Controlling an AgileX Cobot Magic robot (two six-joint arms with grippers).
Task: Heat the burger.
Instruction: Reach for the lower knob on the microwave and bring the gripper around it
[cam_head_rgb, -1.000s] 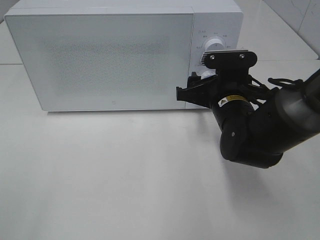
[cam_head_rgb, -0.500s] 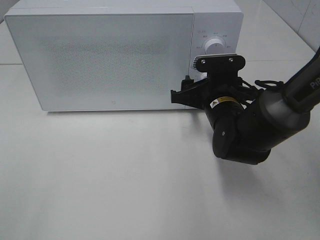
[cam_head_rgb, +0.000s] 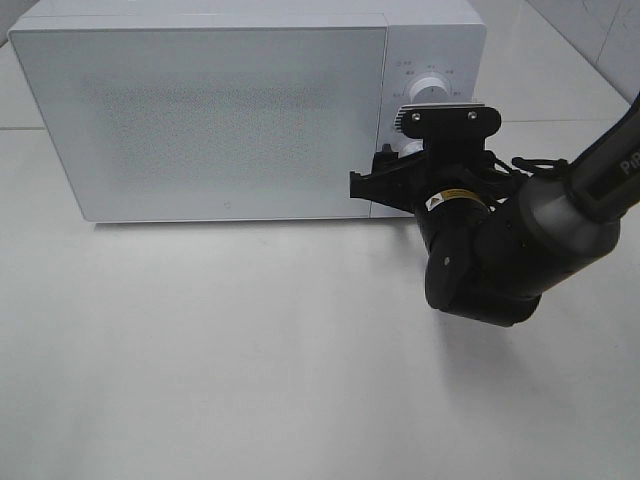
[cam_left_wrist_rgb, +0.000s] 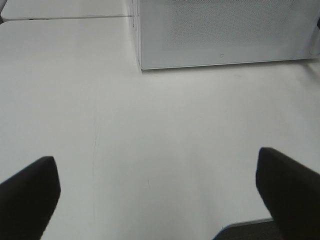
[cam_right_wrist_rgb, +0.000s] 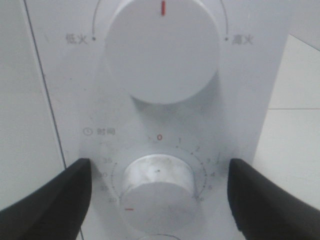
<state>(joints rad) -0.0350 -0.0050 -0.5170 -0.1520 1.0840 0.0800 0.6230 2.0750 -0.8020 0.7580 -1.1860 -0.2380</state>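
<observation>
— White table (cam_head_rgb: 250, 350), microwave (cam_head_rgb: 440, 45) shut. Burger?
— Unseen; likely inside, behind the door (cam_head_rgb: 200, 110). Right tool (cam_right_wrist_rgb: 160, 200) spread astride timer knob (cam_right_wrist_rgb: 157, 175), probably to set heating time. Left tool (cam_left_wrist_rgb: 160, 185) parted too, parked low over table, clear of the work.

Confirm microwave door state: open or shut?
Shut. The microwave door lies flush with the control panel, no gap along the seam in the exterior high view.
</observation>
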